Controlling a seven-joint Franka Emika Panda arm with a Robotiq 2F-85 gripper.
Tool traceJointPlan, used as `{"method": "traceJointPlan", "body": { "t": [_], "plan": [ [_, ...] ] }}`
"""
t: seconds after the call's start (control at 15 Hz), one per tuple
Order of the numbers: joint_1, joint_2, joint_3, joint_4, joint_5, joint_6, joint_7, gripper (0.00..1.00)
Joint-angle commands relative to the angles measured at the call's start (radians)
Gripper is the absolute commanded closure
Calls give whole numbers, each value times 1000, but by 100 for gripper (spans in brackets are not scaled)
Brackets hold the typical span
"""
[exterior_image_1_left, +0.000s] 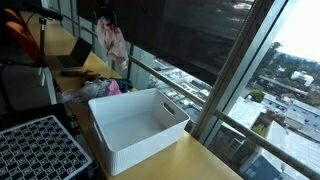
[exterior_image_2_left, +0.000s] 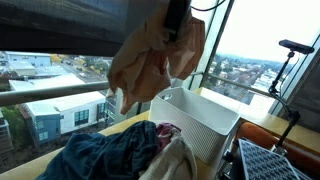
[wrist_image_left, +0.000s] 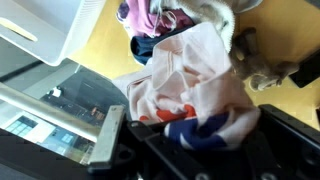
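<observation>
My gripper (wrist_image_left: 196, 122) is shut on a pale peach garment (wrist_image_left: 190, 70) with red and blue print, bunched between the jaws. In both exterior views the garment (exterior_image_1_left: 113, 42) (exterior_image_2_left: 150, 62) hangs in the air from the gripper (exterior_image_2_left: 177, 22), well above the table. An empty white plastic bin (exterior_image_1_left: 140, 140) (exterior_image_2_left: 206, 130) stands on the wooden table below and to one side of the cloth. A heap of mixed clothes (exterior_image_2_left: 120, 155) (exterior_image_1_left: 101, 88) lies next to the bin, almost under the hanging garment. The fingertips are hidden by the cloth.
A black and white checkered board (exterior_image_1_left: 35, 150) (exterior_image_2_left: 275, 165) stands by the bin. Large windows (exterior_image_1_left: 235, 75) with a metal rail border the table. A laptop (exterior_image_1_left: 75, 55) and chair sit behind. In the wrist view the bin corner (wrist_image_left: 45, 30) and clothes heap (wrist_image_left: 152, 18) show above.
</observation>
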Motion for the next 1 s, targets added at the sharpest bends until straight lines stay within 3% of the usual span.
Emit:
{"method": "traceJointPlan", "body": {
  "t": [0.0, 0.27, 0.47, 0.73, 0.93],
  "plan": [
    [-70, -208, -25, -245, 66, 58, 39, 100],
    [-151, -343, -77, -480, 91, 162, 50, 100],
    [-225, -375, -136, -628, 61, 276, 52, 100],
    [-330, -308, -223, -691, 43, 393, 25, 100],
    [-373, -213, -267, -670, 61, 458, -20, 100]
  ]
}}
